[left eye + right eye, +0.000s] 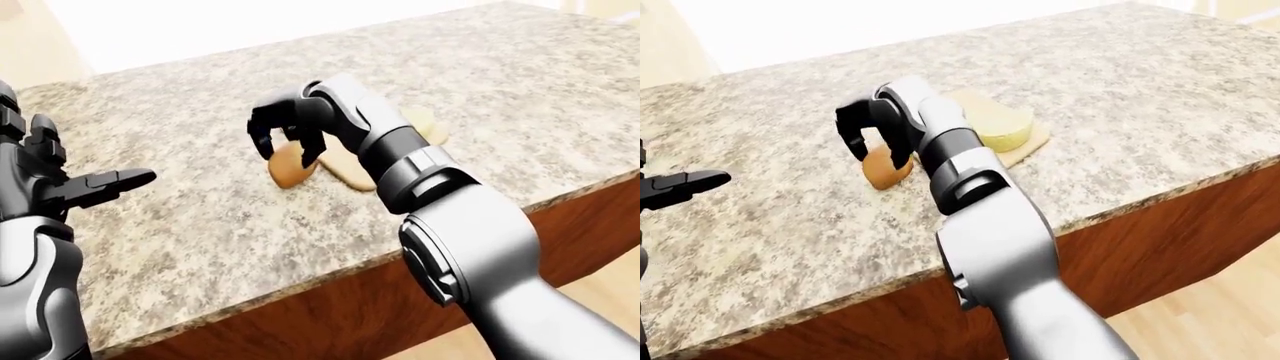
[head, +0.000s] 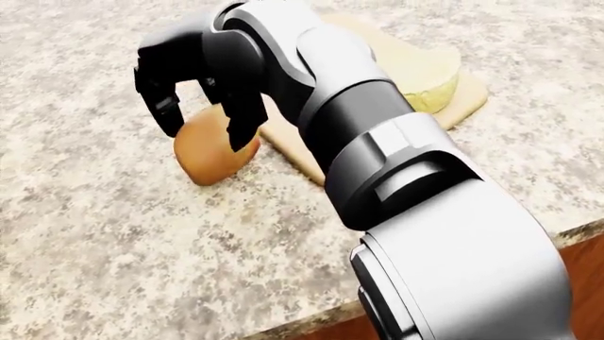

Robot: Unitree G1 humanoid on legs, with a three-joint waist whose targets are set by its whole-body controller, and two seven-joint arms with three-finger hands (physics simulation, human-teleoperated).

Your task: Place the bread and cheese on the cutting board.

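Observation:
The bread (image 2: 203, 159), a brown oval roll, lies on the granite counter just left of the light wooden cutting board (image 2: 464, 106). A pale yellow wedge of cheese (image 2: 425, 74) lies on the board, partly hidden by my right arm. My right hand (image 2: 203, 126) hangs over the bread with its dark fingers (image 2: 165, 110) curled down on either side of the roll's top, not closed round it. My left hand (image 1: 100, 184) is open and empty, held above the counter at the left of the left-eye view, well apart from the bread.
The granite counter (image 1: 200, 240) has a wooden face and its near edge (image 1: 300, 289) runs across the bottom of the eye views. Light wood floor (image 1: 1200, 300) shows at the lower right.

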